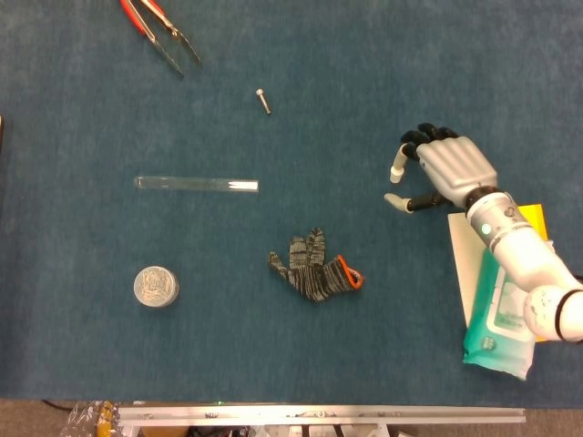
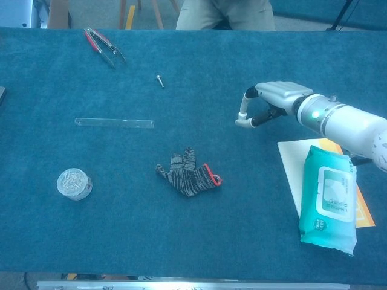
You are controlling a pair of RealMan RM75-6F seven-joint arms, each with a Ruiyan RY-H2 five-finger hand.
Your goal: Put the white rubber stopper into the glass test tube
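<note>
Head view, from the left: a round tin [image 1: 156, 287] sits low on the blue table [image 1: 82, 109], with the glass tube [image 1: 197, 184] lying flat above it, its long axis running left to right. Up near the top edge lie red-handled tongs [image 1: 160, 33], well apart from the tube. A small screw [image 1: 263, 100] rests further right, above the tube's right end. Below that end, nearer the front, a grey knit glove [image 1: 312, 269] with an orange cuff lies crumpled (its fingers point up and left).

Right of the glove, the right hand [image 1: 439, 169] hovers palm down over bare cloth, fingers partly curled, thumb and forefinger apart with a clear gap between them. The white stopper shows in that gap, at the forefinger's tip. The stopper cannot be made out anywhere else in either view. The hand is well apart from the tube.

At the far right a teal wipes pack [image 1: 501, 314] lies on a white sheet [image 1: 465, 246] with a yellow card [image 1: 534, 218] under it, beneath the forearm.

Chest view shows the same hand [image 2: 266, 104] low over the table, fingers arched downward. The left hand is out of both views.
</note>
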